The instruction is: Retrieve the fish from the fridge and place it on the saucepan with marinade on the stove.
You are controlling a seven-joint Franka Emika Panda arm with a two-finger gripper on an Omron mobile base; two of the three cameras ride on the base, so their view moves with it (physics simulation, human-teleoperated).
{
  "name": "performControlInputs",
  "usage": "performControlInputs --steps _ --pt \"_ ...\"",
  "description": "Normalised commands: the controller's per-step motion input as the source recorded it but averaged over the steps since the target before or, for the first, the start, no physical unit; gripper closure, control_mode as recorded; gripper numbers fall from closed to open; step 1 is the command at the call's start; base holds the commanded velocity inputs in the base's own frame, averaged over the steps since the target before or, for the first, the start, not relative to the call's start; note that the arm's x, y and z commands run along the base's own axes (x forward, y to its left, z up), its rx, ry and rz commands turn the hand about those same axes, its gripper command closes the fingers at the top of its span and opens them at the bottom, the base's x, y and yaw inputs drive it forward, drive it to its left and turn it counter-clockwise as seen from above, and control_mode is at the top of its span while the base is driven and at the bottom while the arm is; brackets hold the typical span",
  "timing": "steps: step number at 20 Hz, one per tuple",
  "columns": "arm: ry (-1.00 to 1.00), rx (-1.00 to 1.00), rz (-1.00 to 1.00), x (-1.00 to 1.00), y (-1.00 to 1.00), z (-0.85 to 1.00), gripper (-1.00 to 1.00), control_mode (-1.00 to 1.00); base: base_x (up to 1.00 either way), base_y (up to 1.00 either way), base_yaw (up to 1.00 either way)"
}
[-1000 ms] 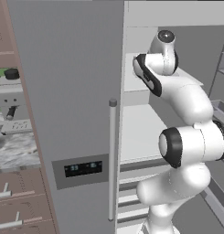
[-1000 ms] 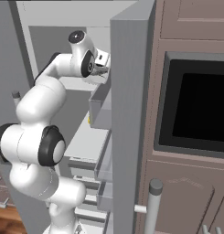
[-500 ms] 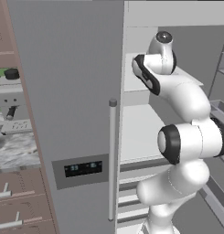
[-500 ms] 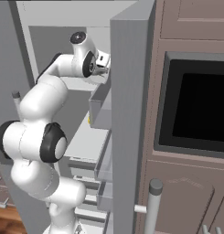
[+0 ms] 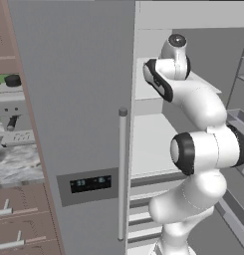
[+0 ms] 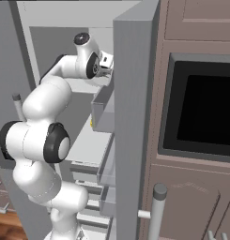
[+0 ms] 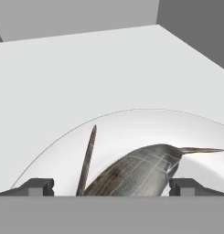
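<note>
**Kid:** Grey fish (image 7: 131,176) on a pale round plate (image 7: 131,121), right in front of your claw (image 7: 111,187)! Where is it sitting?

**Helper:** On a white shelf (image 7: 86,73) inside the open fridge (image 5: 78,99). The plate is near the front edge of that shelf, and the back corner is well behind it.

**Kid:** Is the claw shut?

**Helper:** No, your two fingers (image 7: 38,186) stand wide apart, one on each side of the fish. Nothing is held yet.

**Kid:** So what do you do now?

**Helper:** I think you should stay where you are, keep the fat middle of the fish between the fingers, and then squeeze. Don't grab the thin fin (image 7: 87,160) that sticks up. Don't push on the plate either, or it may slide.
</note>
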Motion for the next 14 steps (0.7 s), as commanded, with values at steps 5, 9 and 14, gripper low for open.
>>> performControlInputs --steps 5,9,14 --pt "0.0 0.0 0.0 0.0 0.0 0.0 -1.0 -1.0 0.0 0.0 0.0" --pt "-0.01 -0.01 0.0 0.0 0.0 -0.01 -1.0 -1.0 0.0 0.0 0.0" --pt "0.0 0.0 0.0 0.0 0.0 0.0 1.0 -1.0 0.0 0.0 0.0"
